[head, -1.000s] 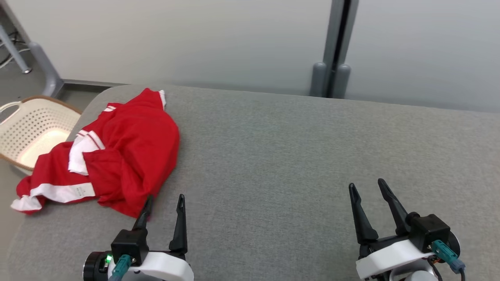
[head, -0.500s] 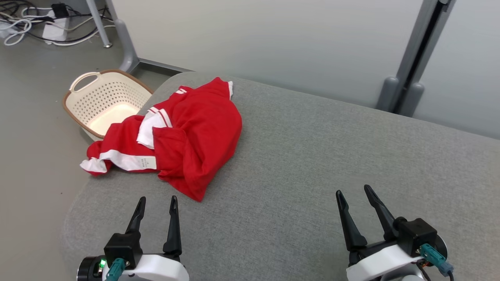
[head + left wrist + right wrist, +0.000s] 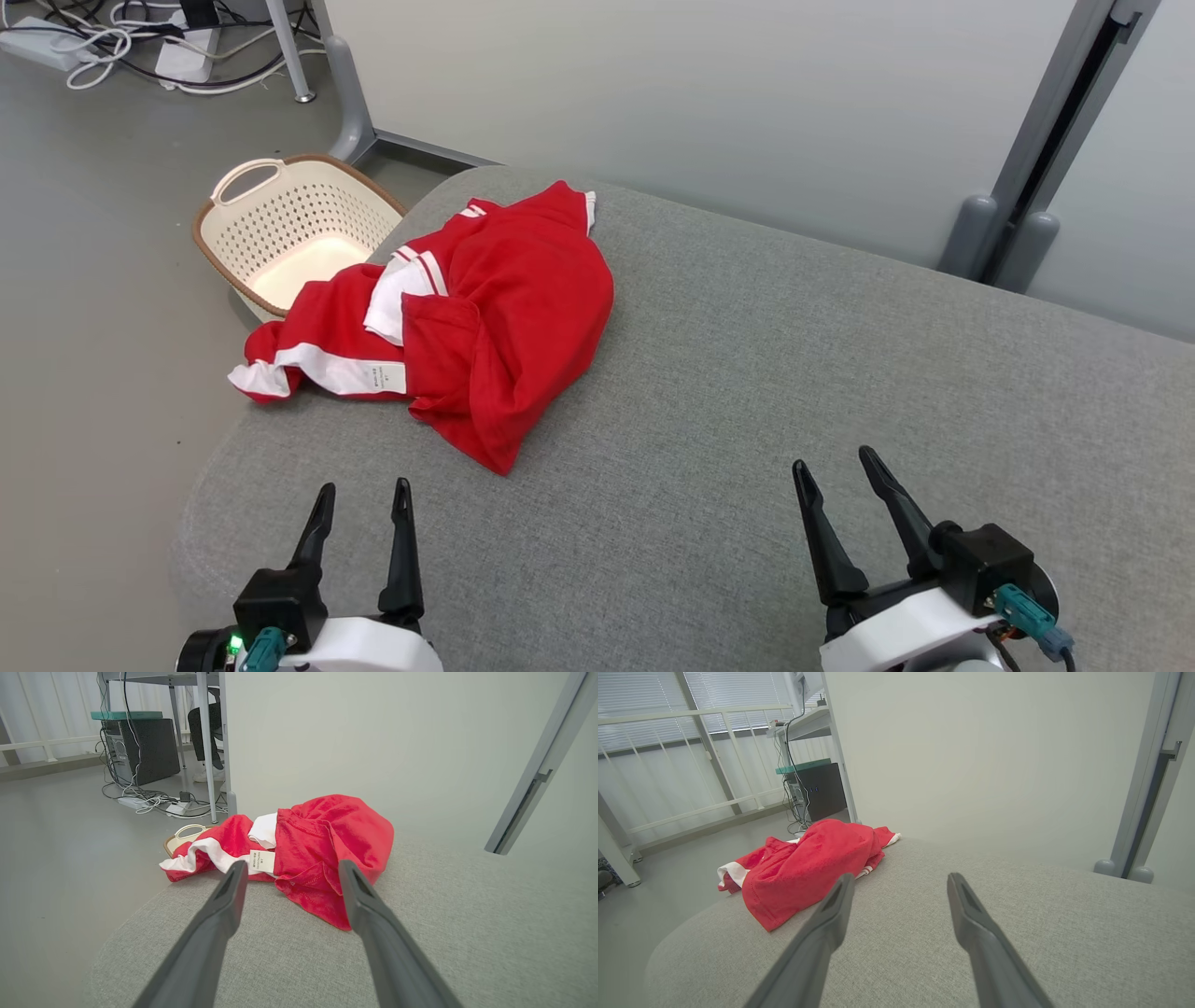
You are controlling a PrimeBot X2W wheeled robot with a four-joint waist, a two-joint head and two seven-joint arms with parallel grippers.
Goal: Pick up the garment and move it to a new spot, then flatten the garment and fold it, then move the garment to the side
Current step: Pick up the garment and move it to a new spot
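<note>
Pickup of the garment (image 3: 485,308) was judged to be the step in hand, and not yet begun. The garment, red with white trim, was seen crumpled at the far left corner of the table (image 3: 747,373). One white-banded end drooped over the table's left edge, toward the basket (image 3: 299,210) set on the floor beside that corner. The left gripper (image 3: 364,485) and the right gripper (image 3: 833,457) were held over the table's near edge, each with its fingers spread apart, nothing between them, and clear of the cloth.

A raised fold on the side of the heap toward the table's middle would best be taken, not the overhanging end, so that the cloth would be drawn onto the table and not off it.

How the layers were folded beneath the heap could not be made out. The print on the white label (image 3: 378,376) was too small to be read, and whether the drooping end touched the basket could not be told.
</note>
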